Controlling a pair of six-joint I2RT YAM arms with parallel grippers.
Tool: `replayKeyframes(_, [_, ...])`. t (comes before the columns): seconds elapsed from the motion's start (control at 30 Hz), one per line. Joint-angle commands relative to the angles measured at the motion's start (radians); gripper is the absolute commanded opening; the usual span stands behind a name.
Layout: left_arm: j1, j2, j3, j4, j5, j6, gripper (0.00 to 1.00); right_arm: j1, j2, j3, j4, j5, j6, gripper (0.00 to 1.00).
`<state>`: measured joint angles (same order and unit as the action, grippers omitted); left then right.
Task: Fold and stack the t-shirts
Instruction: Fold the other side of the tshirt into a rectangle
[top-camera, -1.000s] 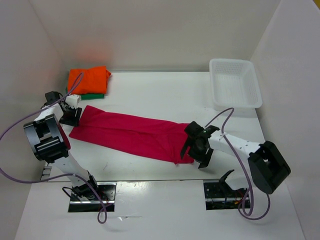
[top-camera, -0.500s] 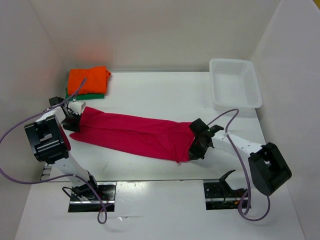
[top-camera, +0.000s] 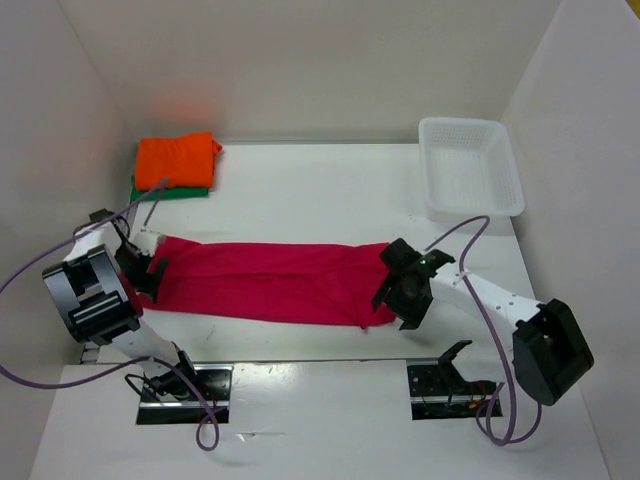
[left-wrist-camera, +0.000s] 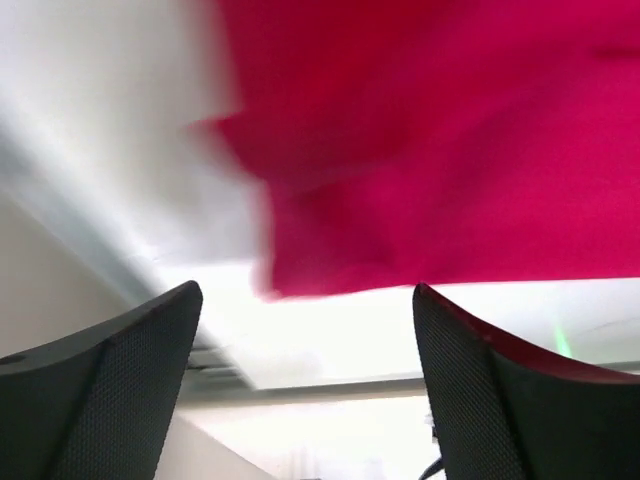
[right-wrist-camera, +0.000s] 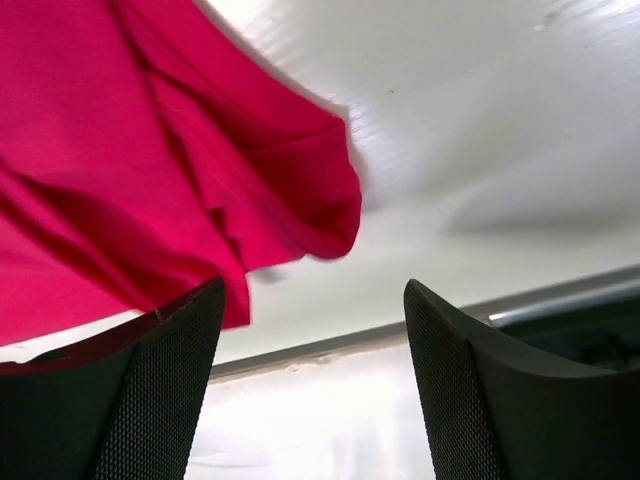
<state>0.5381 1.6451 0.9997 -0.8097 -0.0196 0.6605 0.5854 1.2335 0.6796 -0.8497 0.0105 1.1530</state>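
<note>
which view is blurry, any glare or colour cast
Left wrist view: the magenta t-shirt is smeared at its edge, though the tool's fingers look crisp. Right wrist view: cloth folds sharp, white surface at the bottom blown out. Top external view: sharp, with an orange tint on the back wall above the orange t-shirt.

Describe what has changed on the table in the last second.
The left end effector and the right end effector gripped the red shirt by its ends, pulled it straight, its left end toward the near edge, then let go; both are open. The orange shirt, the green shirt and the basket stayed put.
</note>
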Motion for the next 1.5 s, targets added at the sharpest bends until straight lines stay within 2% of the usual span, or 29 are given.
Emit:
replayKeyframes(0.0, [0.084,-0.054,0.166,-0.043,-0.004,-0.007,0.93,0.021,-0.072,0.127,-0.150,0.144,0.059,0.77])
replayKeyframes(0.03, [0.106,-0.063,0.204,-0.043,0.044,-0.025,0.94,0.021,-0.084,0.208,-0.210,0.179,0.073,0.77])
replayKeyframes(0.1, [0.149,-0.073,0.294,-0.005,0.114,-0.048,0.94,0.021,-0.108,0.297,-0.210,0.245,0.033,0.77])
replayKeyframes(0.17, [0.149,-0.058,0.323,0.035,0.240,-0.070,0.96,0.021,-0.099,0.310,-0.062,0.234,-0.102,0.76])
replayKeyframes(0.2, [0.123,-0.044,0.333,0.035,0.280,-0.070,0.97,-0.039,-0.074,0.310,-0.010,0.186,-0.149,0.72])
replayKeyframes(0.3, [0.063,0.033,0.353,0.090,0.371,-0.096,0.97,-0.140,0.073,0.354,0.125,0.170,-0.268,0.64])
replayKeyframes(0.43, [-0.019,0.152,0.375,0.182,0.440,-0.145,0.97,-0.176,0.277,0.483,0.218,0.169,-0.394,0.63])
replayKeyframes(0.57, [-0.050,0.228,0.396,0.236,0.440,-0.193,0.97,-0.197,0.463,0.596,0.227,0.217,-0.479,0.67])
replayKeyframes(0.7, [-0.110,0.289,0.418,0.236,0.391,-0.188,0.97,-0.262,0.538,0.597,0.262,0.175,-0.501,0.68])
replayKeyframes(0.87, [-0.130,0.300,0.332,0.285,0.288,-0.157,0.94,-0.271,0.581,0.586,0.287,0.117,-0.521,0.71])
replayKeyframes(0.93, [-0.130,0.300,0.320,0.294,0.279,-0.147,0.84,-0.271,0.613,0.577,0.299,0.105,-0.521,0.71])
replayKeyframes(0.97, [-0.130,0.312,0.320,0.294,0.252,-0.147,0.67,-0.271,0.624,0.577,0.299,0.105,-0.521,0.71])
replayKeyframes(1.03, [-0.130,0.328,0.320,0.294,0.242,-0.147,0.46,-0.271,0.655,0.577,0.299,0.105,-0.530,0.66])
replayKeyframes(1.07, [-0.130,0.338,0.329,0.303,0.233,-0.147,0.23,-0.280,0.655,0.577,0.299,0.092,-0.530,0.56])
replayKeyframes(1.13, [-0.130,0.338,0.329,0.303,0.233,-0.157,0.17,-0.280,0.666,0.577,0.299,0.083,-0.530,0.36])
replayKeyframes(1.17, [-0.130,0.329,0.329,0.313,0.233,-0.157,0.17,-0.289,0.666,0.577,0.299,0.083,-0.530,0.16])
replayKeyframes(1.23, [-0.130,0.317,0.329,0.313,0.233,-0.166,0.14,-0.300,0.676,0.577,0.308,0.083,-0.530,0.00])
replayKeyframes(1.37, [-0.121,0.244,0.341,0.381,0.173,-0.252,0.01,-0.337,0.626,0.577,0.308,0.150,-0.507,0.00])
replayKeyframes(1.47, [-0.086,0.171,0.341,0.435,0.162,-0.314,0.00,-0.375,0.590,0.552,0.331,0.177,-0.507,0.00])
